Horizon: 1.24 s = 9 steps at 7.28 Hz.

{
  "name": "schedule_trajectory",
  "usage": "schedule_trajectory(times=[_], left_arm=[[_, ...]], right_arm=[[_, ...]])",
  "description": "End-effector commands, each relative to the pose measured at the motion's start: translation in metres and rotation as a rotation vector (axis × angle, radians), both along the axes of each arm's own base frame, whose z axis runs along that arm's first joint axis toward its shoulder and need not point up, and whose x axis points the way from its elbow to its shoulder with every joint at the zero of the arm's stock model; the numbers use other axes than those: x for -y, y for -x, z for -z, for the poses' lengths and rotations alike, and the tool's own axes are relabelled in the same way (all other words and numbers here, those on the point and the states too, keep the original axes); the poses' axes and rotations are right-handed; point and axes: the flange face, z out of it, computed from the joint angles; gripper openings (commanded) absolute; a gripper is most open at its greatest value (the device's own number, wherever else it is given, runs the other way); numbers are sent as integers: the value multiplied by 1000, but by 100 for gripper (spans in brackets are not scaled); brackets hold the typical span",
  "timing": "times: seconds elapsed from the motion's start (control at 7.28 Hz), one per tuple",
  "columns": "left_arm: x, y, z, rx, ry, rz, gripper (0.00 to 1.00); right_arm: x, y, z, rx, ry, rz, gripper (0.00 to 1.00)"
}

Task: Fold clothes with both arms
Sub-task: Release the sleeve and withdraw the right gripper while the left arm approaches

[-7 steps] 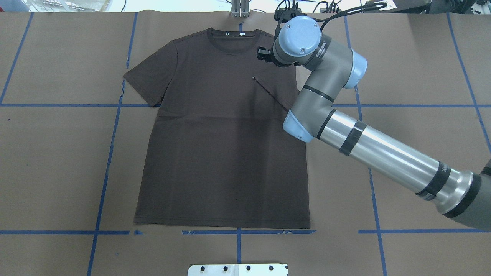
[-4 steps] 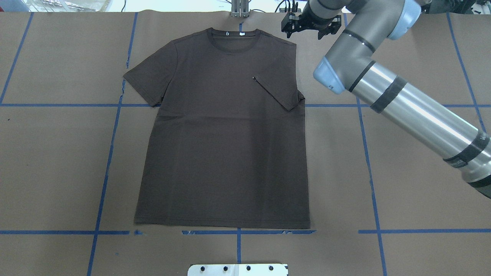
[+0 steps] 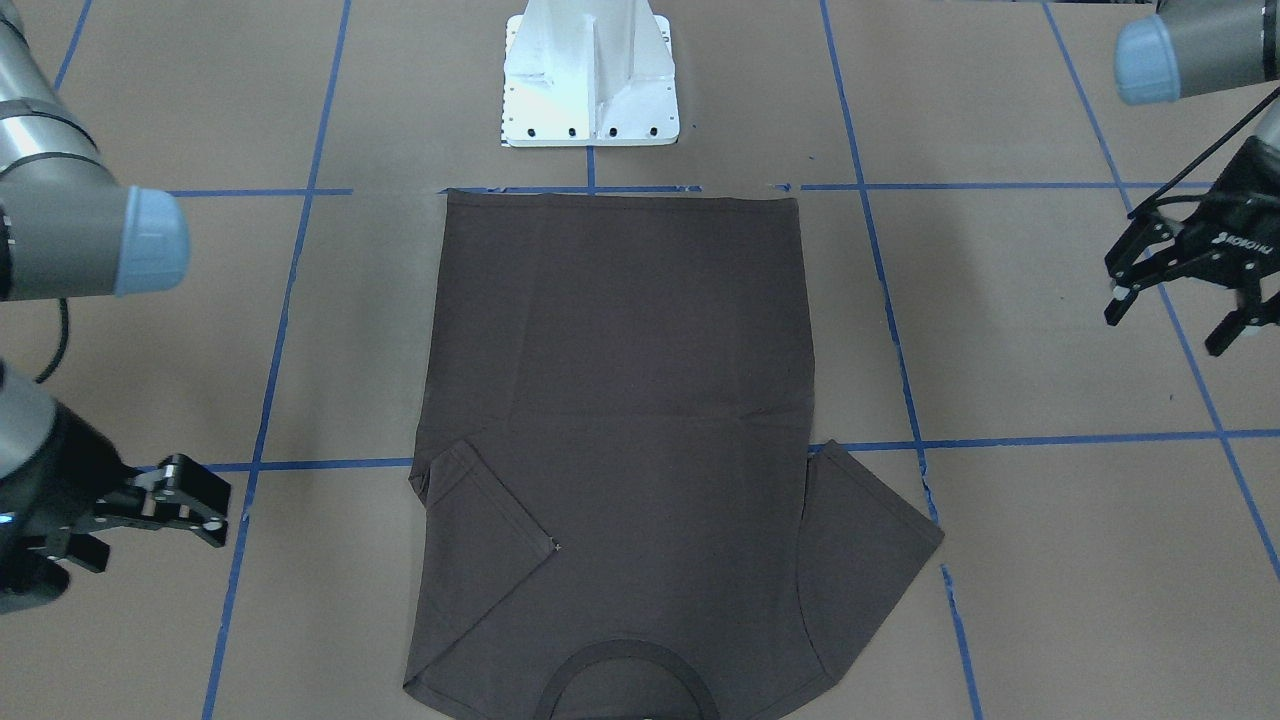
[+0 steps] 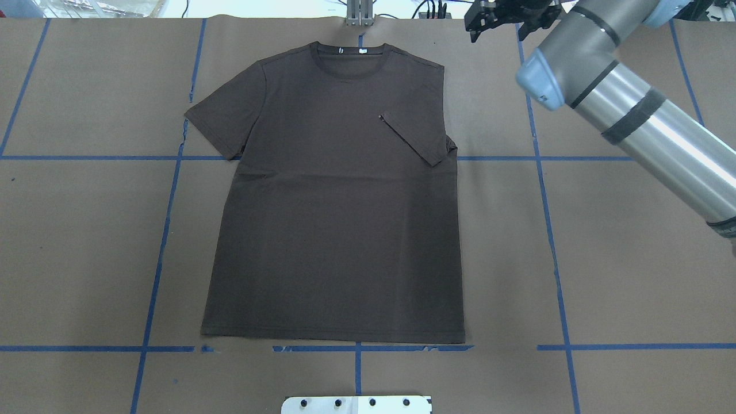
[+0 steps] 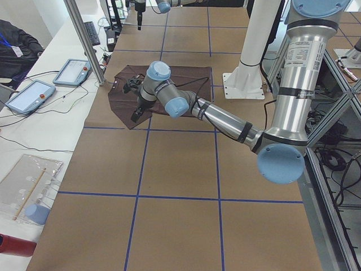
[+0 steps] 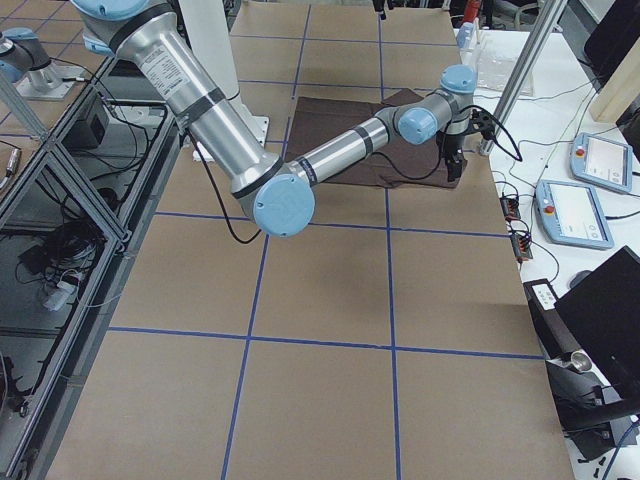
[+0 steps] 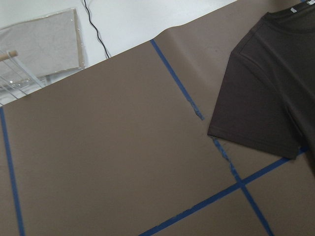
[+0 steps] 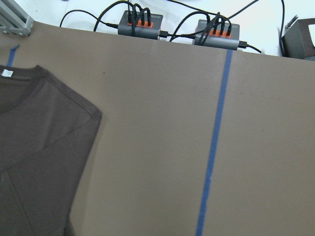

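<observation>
The table, papered brown and gridded with blue tape, is taken up at its middle by the dark brown T-shirt. The shirt is laid flat, collar away from the robot. The sleeve on the robot's right is folded in over the chest, and the other sleeve is spread out. The right arm is stretched towards the far edge. The left arm is held out at the shirt's side. The right gripper and left gripper are kept apart from the cloth, with fingers parted and nothing grasped.
</observation>
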Motion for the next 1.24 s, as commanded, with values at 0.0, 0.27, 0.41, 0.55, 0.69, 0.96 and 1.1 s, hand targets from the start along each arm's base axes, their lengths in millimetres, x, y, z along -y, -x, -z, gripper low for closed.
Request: schedule_trajectory(times=[0.0,0.27,0.41,0.55,0.69,0.96,1.1], left_arm=[[23,-48,0,-24,107,67,70],[53,-111,-3,-69,166,120,61],[72,-141,-21,-100,166,148,59],[93,-157,-38,-111,176,162,57],[112,-176,-50,-93,161,203,56],[116,-212,-56,-73,154,195,53],[116,-213,-61,-73,155,194,52]], right_arm=[[-26,-66,-63,-20,-53,58,100],[-42,-121,-103,-21,-72,77,100],[-45,-127,-105,-17,-71,71,100],[-47,-128,-107,-17,-70,70,100],[-48,-129,-108,-18,-68,68,100],[-48,-130,-108,-17,-70,68,100],[-47,-129,-109,-18,-68,68,100]])
